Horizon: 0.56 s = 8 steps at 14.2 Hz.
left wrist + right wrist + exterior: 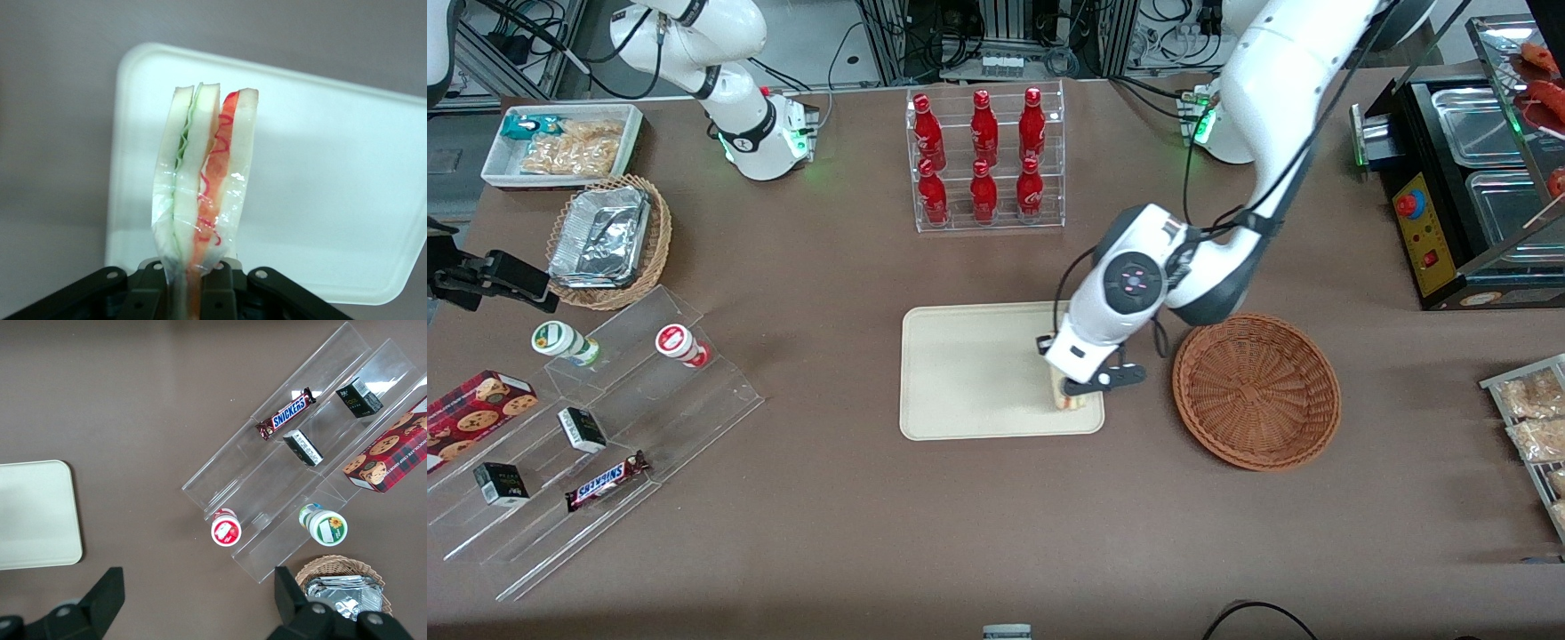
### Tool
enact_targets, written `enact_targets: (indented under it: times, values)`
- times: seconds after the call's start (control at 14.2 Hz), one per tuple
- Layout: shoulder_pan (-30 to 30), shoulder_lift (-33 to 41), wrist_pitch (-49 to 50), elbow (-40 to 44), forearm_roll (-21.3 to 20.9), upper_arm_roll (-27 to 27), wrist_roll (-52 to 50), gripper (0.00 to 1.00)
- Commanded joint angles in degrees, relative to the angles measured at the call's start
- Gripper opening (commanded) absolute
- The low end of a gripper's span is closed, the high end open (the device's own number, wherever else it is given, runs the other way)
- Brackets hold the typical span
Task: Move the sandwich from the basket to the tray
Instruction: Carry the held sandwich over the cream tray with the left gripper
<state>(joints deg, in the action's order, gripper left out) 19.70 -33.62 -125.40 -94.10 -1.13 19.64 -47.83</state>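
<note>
I have the claw (1073, 391) over the corner of the tray (969, 373) that lies nearest the basket (1256, 390) and toward the front camera, and it is pinching the sandwich (1069, 400) between its fingers. From the wrist camera I see the sandwich (203, 180) held at one end in the claw (190, 283), its plastic wrap crinkled, green filling between the first two bread slices and red-pink filling between the next two, the layered edge facing the camera. The tray (320, 187) shows beneath it, pale and bare. In the front view only a small bit of the sandwich shows under the wrist, low over the tray; I cannot tell whether it touches the tray. The basket sits on the surface (996, 533) just beside the tray, toward the working arm's end, with nothing in it. Farther from the front camera than the tray stands a clear rack of red bottles (983, 160).
</note>
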Motion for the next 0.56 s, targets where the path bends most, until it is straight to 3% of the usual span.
enact_targets:
  times: [0.0, 0.28, 0.35, 0.49]
  values:
    - [1.92, -2.85, -0.02, 3.04, -3.69, -0.83, -2.87, 0.15]
    - [4.64, -8.38, -0.11, 8.66, -9.04, -0.92, -9.37, 0.25]
    - [4.65, -8.65, -0.11, 8.76, -10.37, -0.92, -10.08, 0.34]
    - [4.65, -8.65, -0.11, 8.85, -10.91, -0.92, -10.26, 0.67]
